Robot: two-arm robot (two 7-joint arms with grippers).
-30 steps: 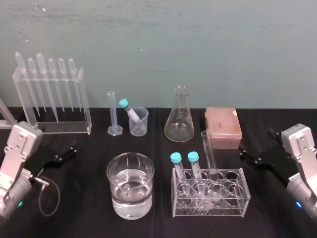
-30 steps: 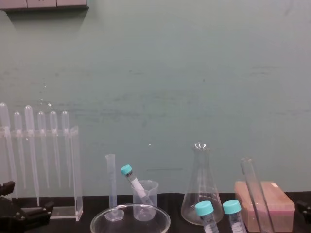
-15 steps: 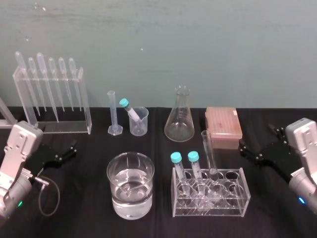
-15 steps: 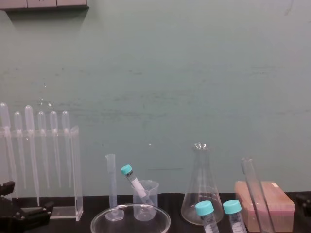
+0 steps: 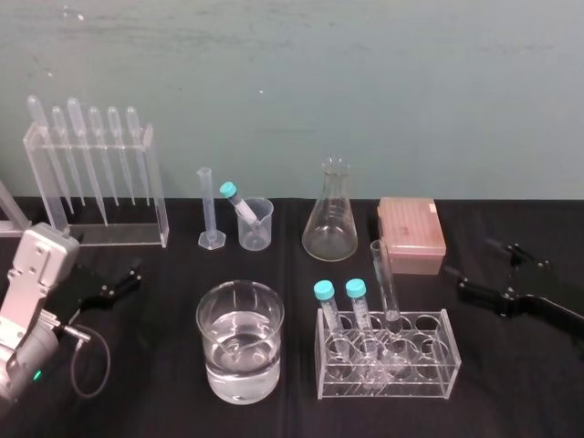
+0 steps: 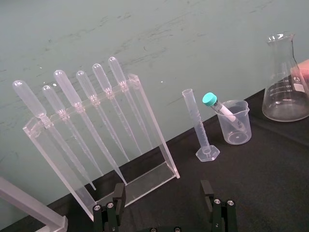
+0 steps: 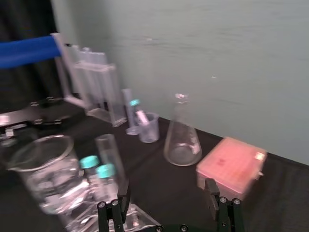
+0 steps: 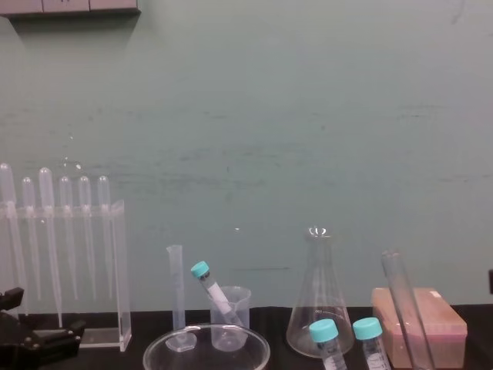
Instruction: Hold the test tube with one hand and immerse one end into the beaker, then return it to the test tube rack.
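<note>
1. The test tube (image 5: 384, 281) is thin, open glass. I'd judge it light, stiff, slick and breakable, so it is best pinched gently on its bare upper length.
2. It leans slightly in the clear test tube rack (image 5: 388, 358), inward of the right claw (image 5: 467, 256), near but apart.
3. The right claw hangs low over the bench (image 5: 529, 383), fingers spread and empty, aimed tubeward.
4. The left claw (image 5: 113, 284) sits parked well away from the tube, its fingers likewise spread.

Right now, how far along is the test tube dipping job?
Nothing shows as done: the test tube stands in the clear rack beside two teal-capped tubes. In hand, nothing: the right claw is open and empty, right of the rack, the left claw open by the pipette stand. Left, as it looks: grasping the tube, dipping one end in the water beaker, returning it.
</note>
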